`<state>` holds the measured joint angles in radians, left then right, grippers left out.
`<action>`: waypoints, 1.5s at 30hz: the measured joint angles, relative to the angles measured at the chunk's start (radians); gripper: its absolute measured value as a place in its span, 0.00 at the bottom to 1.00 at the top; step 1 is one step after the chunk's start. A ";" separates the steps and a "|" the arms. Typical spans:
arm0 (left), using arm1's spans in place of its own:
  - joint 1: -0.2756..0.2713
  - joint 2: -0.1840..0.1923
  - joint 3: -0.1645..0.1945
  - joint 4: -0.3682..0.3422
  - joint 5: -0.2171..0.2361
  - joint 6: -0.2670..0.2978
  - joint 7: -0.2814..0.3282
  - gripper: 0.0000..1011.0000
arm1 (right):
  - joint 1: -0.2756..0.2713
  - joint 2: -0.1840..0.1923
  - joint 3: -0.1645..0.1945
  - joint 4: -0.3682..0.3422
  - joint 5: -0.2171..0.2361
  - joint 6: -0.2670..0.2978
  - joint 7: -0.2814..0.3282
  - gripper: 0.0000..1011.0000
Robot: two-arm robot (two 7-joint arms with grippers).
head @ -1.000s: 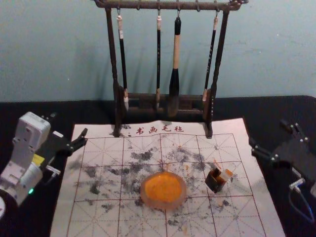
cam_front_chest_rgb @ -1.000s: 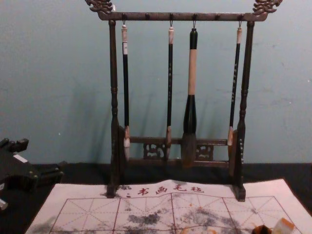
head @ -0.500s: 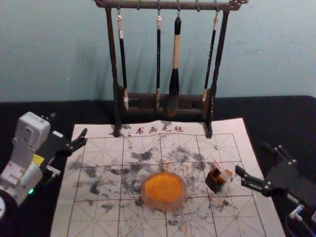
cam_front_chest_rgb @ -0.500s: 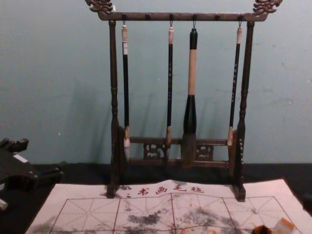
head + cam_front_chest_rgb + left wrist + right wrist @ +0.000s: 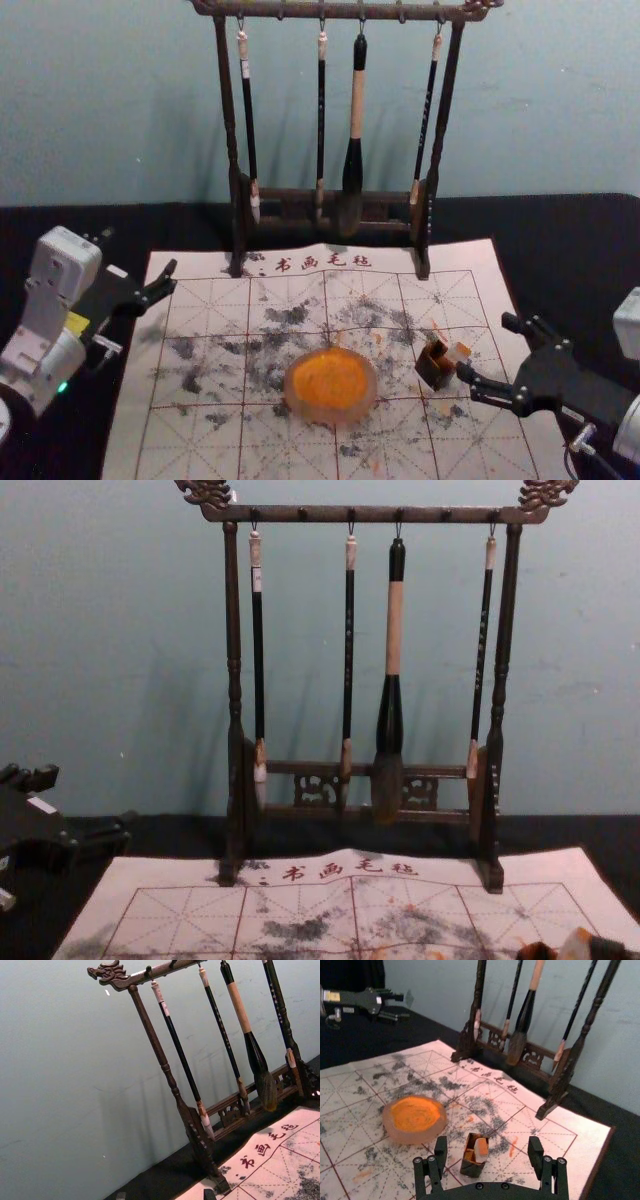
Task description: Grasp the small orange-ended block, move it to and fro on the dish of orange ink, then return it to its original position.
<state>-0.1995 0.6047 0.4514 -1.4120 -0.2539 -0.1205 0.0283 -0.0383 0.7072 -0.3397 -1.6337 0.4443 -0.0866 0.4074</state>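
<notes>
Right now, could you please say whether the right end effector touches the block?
Apart. In the right wrist view, mat shows between the block and each finger of the open right end effector.

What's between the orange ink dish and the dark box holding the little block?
Nothing stands between the dish and the box: only stained paper mat, as the head view shows.

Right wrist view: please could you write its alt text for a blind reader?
The right gripper, jaws open, faces an orange-ended block in a dark box. Nearby, a dish of orange ink sits on a stained mat; brushes hang from a rack behind.
</notes>
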 joint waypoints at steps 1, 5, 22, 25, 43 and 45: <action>0.000 0.000 0.000 0.000 0.000 0.000 0.000 0.99 | 0.006 -0.003 -0.002 0.006 -0.003 0.003 0.005 0.99; 0.000 0.000 0.000 0.000 0.000 0.000 0.000 0.99 | 0.034 -0.022 -0.016 0.041 -0.027 0.019 0.024 0.99; 0.000 0.000 0.000 0.000 0.000 0.000 0.000 0.99 | 0.098 -0.093 -0.027 0.141 -0.082 0.016 0.070 0.99; 0.000 0.000 0.000 0.000 0.000 0.000 0.000 0.99 | 0.101 -0.102 -0.022 0.150 -0.084 0.020 0.077 0.99; 0.000 0.000 0.000 0.000 0.000 0.000 0.000 0.99 | 0.091 -0.125 0.007 0.150 -0.059 0.040 0.125 0.99; 0.000 0.000 0.000 0.000 0.000 0.000 0.000 0.99 | 0.091 -0.126 0.007 0.151 -0.058 0.040 0.129 0.99</action>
<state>-0.1995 0.6047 0.4514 -1.4120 -0.2539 -0.1205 0.0283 0.0522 0.5817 -0.3328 -1.4824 0.3860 -0.0463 0.5367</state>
